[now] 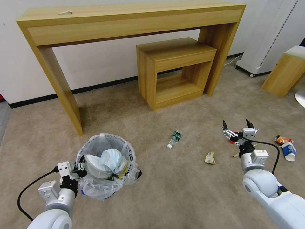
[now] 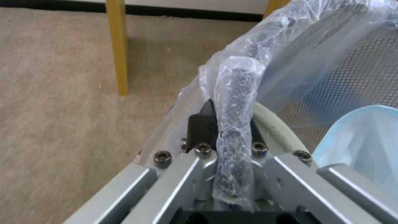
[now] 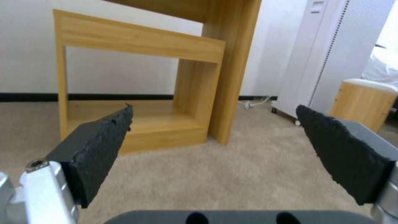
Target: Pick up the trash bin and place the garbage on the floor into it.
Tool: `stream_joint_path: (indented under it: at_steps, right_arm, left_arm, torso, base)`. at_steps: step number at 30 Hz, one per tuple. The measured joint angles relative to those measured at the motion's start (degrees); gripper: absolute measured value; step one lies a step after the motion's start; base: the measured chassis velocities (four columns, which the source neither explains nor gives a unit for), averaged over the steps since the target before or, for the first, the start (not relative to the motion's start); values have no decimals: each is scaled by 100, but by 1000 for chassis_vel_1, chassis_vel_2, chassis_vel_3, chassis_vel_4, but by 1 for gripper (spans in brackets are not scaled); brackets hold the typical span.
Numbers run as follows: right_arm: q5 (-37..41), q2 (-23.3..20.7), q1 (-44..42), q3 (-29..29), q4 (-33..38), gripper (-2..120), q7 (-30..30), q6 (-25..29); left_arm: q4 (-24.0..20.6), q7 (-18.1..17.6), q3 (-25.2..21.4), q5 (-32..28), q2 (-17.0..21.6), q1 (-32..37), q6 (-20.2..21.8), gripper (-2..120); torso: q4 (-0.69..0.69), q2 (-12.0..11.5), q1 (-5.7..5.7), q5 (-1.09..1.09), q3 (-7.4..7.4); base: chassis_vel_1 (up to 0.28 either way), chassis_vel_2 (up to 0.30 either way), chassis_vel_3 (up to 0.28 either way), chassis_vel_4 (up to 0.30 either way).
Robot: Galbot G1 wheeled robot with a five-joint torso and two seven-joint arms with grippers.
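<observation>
The trash bin [image 1: 127,152], lined with a crinkly white bag, is at the lower left in the head view, with a white slipper [image 1: 93,165] and a blue face mask [image 1: 111,159] inside. My left gripper [image 1: 80,166] is shut on its bag-covered rim [image 2: 234,102]; the mask [image 2: 365,140] lies just inside the mesh wall. My right gripper [image 1: 236,122] hangs open above the floor [image 1: 165,187] with nothing between its pads [image 3: 104,149]. Garbage lies on the carpet: a green-label bottle [image 1: 174,139], a crumpled wrapper [image 1: 210,157], a red packet [image 1: 282,139], a blue-white cup [image 1: 289,150] and a wooden stick [image 1: 236,155].
A tall wooden console table [image 1: 127,19] stands against the wall with a smaller wooden table [image 1: 174,70] tucked under it. A wooden stool [image 1: 284,73] and a white appliance [image 1: 270,35] are at the right. Open carpet lies between the bin and the litter.
</observation>
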Motion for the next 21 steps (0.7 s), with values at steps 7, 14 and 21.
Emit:
stream_joint_path:
  at_steps: [7, 14, 21]
  right_arm:
    - [-70, 34, -5, -1, -20, 100, -3, 74]
    - [-126, 87, 54, -51, -87, 100, -30, 174]
    - [-116, 87, 85, -54, -134, 100, -57, 198]
  left_arm:
    - [-13, 0, 1, 4, 10, 8, -19, 1]
    - [13, 12, 1, 6, 14, -2, -31, 1]
    - [69, 14, 14, 23, 7, -32, -50, 1]
  torso:
    - [0, 0, 0, 1, -1]
    - [0, 0, -1, 1, -1]
    - [0, 0, -1, 1, -1]
  base:
    - [-120, 120, 114, -103]
    - [-28, 25, 30, -21]
    - [0, 0, 0, 0]
